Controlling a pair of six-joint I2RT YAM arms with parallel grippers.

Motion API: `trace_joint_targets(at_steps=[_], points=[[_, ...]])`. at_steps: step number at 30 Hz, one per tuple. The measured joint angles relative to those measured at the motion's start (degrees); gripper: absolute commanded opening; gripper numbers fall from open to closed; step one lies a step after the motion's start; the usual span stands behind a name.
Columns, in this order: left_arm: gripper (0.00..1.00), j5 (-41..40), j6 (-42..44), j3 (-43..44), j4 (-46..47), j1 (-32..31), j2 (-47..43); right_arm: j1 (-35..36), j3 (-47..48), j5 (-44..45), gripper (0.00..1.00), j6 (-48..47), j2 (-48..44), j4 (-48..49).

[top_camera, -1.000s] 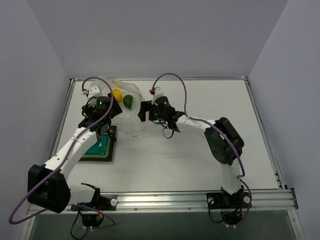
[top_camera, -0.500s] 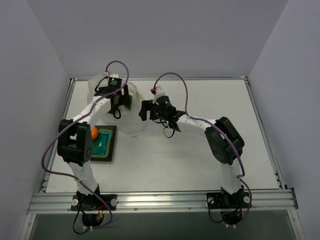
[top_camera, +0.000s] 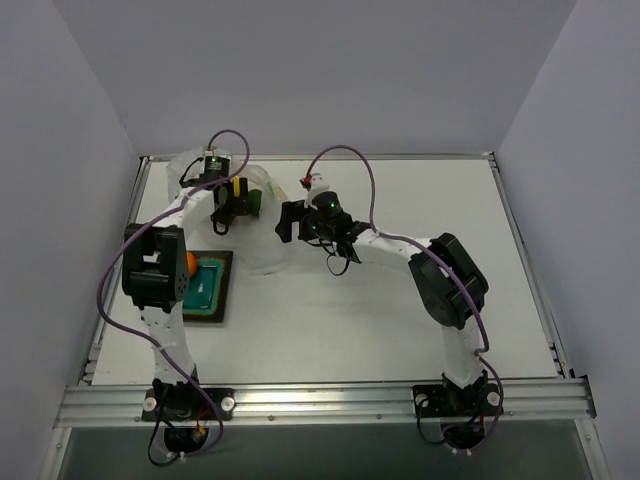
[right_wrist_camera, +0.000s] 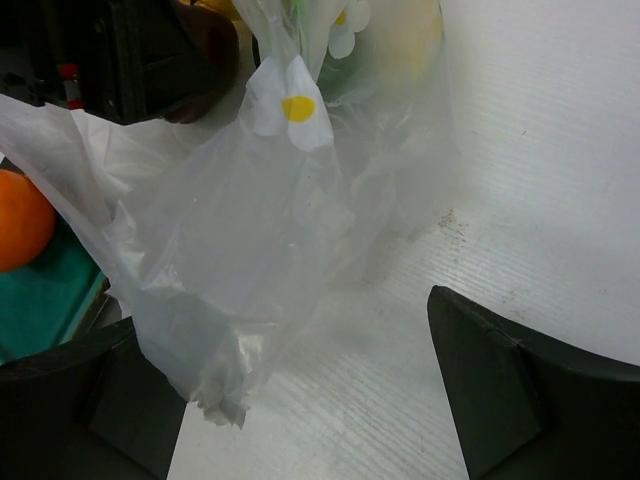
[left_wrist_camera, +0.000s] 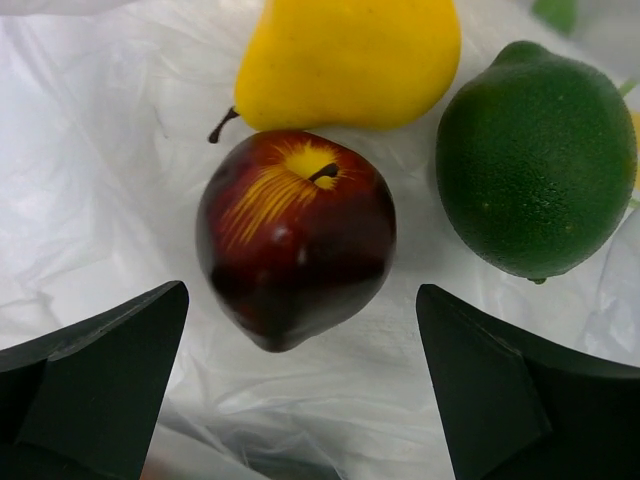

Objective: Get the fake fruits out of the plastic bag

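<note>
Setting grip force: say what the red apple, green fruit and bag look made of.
Red apple: likely hard plastic, glossy; soft highlights on its skin. Green fruit: probably plastic or foam, matte, finely pebbled. Bag: thin translucent plastic film, creased and crinkled.

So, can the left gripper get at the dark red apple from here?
Probably yes. The left gripper is open, with the dark red apple lying uncovered just ahead, between its fingers. The yellow pear lies at the apple's far side; the green fruit sits clear to one side.
</note>
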Motion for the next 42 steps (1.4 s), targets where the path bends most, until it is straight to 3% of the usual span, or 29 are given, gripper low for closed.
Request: trace_joint_targets(at_steps=[5,9,13,15,17,20,32,36,42], points=[[0.94,3.1,1.3,1.2,0.6,0.0,3.0,0.0,0.0,-2.7,0.86,0.7,1.2,0.7],[0.7,4.0,1.2,1.3,1.4,0.0,3.6,0.0,0.0,-5.5,0.74,2.0,3.4,2.4],[0.35,4.8,1.0,1.2,3.3,0.0,3.4,0.0,0.1,-6.9,0.41,3.3,5.4,3.8],[0.29,5.3,0.6,0.2,4.1,0.0,2.5,0.0,0.1,-7.3,0.25,4.1,6.1,4.5],[0.23,6.1,0.4,-1.7,4.8,0.0,0.5,0.0,0.4,-7.6,0.18,4.5,6.4,4.9],[0.18,7.1,-0.3,-4.2,4.8,-0.1,-3.5,0.1,0.9,-7.9,0.15,5.1,6.5,5.2],[0.18,14.3,-5.7,-8.9,7.3,-1.6,-22.6,0.2,1.3,-7.9,0.15,5.4,6.5,5.6],[0.19,14.0,-8.6,-18.4,9.2,-3.1,-34.1,0.2,1.3,-7.9,0.16,5.3,6.5,5.5],[0.22,3.4,-16.2,-34.4,7.8,-3.1,-54.9,0.2,1.3,-7.9,0.17,5.3,6.5,5.1]])
